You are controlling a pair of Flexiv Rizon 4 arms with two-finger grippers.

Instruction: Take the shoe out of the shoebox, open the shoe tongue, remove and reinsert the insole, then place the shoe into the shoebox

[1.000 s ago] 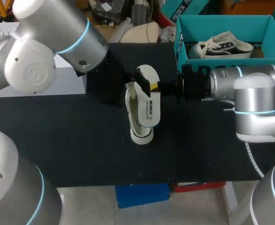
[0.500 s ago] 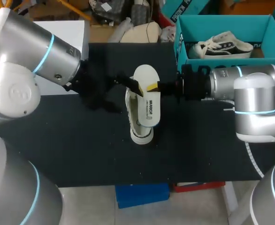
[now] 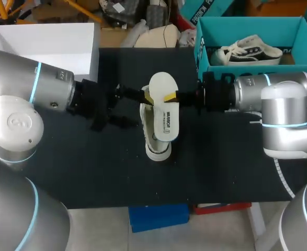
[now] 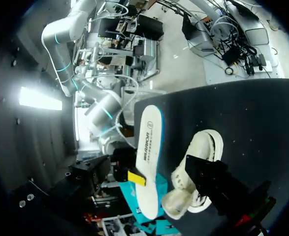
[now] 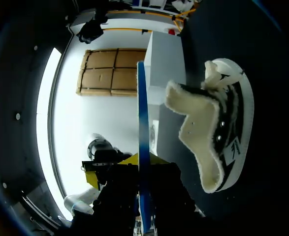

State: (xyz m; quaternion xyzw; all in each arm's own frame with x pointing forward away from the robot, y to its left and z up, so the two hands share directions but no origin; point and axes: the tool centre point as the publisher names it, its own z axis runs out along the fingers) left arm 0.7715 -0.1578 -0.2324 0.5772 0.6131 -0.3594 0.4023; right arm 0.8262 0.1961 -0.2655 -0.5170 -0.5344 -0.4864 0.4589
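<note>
Two end effectors met over the middle of the black worktop (image 3: 90, 167).

Right end effector (image 3: 170, 97), on the arm entering from the right, was clamped on the teal-rimmed white insole (image 3: 163, 112). Its yellow tips pinched the insole's two faces near one end. The insole was held roughly flat, with its printed face turned toward the head camera. In the right wrist view the insole (image 5: 143, 123) showed edge-on as a thin blue line running out from between the fingers of the right end effector (image 5: 143, 169).

A black-and-white canvas shoe (image 3: 154, 141) with cream lining sat on the worktop just under the insole, partly hidden by it in the head view. Its mouth gaped wide and the lining showed (image 5: 218, 137). Whether the insole touched the shoe could not be told.

Left end effector (image 3: 140, 110), on the arm entering from the left, had its fingers spread with nothing gripped between them. One yellow tip stood just beside the insole's near edge, but contact could not be judged. In the left wrist view one of its dark fingers (image 4: 215, 182) crossed in front of the shoe (image 4: 208, 145), with the insole (image 4: 146, 157) beyond.

The teal cardboard shoebox (image 3: 201, 52) stood at the far right corner, well apart from the shoe, with a second sneaker (image 3: 247, 52) lying inside it. A white open box (image 3: 43, 44) sat at the far left.
</note>
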